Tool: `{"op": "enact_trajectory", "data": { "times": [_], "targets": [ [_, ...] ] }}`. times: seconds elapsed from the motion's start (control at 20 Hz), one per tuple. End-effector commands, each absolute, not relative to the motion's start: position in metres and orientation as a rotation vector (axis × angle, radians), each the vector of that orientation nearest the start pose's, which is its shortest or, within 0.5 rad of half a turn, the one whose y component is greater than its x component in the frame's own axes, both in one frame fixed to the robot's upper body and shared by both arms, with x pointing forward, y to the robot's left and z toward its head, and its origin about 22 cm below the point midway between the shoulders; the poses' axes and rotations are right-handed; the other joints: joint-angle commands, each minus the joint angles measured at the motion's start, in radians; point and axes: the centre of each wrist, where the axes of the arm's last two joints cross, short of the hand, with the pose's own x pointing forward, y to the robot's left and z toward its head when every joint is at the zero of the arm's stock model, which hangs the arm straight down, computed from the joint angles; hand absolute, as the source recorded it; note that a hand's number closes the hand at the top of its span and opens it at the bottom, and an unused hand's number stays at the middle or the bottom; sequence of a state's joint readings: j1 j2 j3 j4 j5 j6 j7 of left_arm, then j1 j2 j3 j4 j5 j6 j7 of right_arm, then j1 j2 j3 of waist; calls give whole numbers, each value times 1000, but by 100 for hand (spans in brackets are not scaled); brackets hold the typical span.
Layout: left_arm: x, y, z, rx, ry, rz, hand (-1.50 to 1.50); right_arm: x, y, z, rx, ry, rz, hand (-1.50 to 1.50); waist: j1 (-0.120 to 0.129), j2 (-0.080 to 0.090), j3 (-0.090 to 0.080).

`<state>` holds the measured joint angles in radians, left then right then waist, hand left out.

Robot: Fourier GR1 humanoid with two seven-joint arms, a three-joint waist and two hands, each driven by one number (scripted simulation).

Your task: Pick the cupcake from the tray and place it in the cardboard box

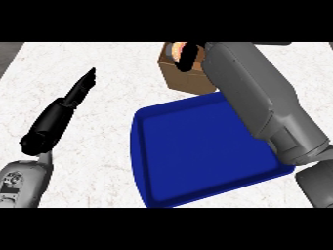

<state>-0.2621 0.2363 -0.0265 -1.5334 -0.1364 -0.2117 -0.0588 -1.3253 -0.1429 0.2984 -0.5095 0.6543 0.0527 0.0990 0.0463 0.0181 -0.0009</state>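
Right forearm (270,107) crosses the tray (197,146); the right hand (188,54) curls its fingers round the cupcake (173,50), box (187,80) just beneath them. Probably light, soft, crushable: grip the wrapper sides. Fingers of the left hand (57,114) lie straight.

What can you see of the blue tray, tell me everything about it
The blue tray is deep blue and glossy, plastic by its look, rectangular with rounded corners and a low raised rim. It lies flat on the white marbled counter, turned at an angle. Nothing shows inside it. The right forearm crosses above its right side and hides that edge. Its far corner reaches the cardboard box; whether they touch cannot be told.
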Motion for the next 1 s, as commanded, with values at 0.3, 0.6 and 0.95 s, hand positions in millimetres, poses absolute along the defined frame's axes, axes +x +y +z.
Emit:
{"op": "enact_trajectory", "data": {
  "times": [0.3,0.6,0.95],
  "targets": [
    [301,250,74,49,-1777,-585,0,475,-111,180,-625,-1244,1513,-150,19,5,0],
    [305,244,71,52,-1790,-595,0,480,-149,183,-374,-1441,1525,-150,14,10,1],
    [303,245,67,61,-1789,-577,0,480,-145,177,46,-1817,736,-150,13,15,5]
  ]
}}
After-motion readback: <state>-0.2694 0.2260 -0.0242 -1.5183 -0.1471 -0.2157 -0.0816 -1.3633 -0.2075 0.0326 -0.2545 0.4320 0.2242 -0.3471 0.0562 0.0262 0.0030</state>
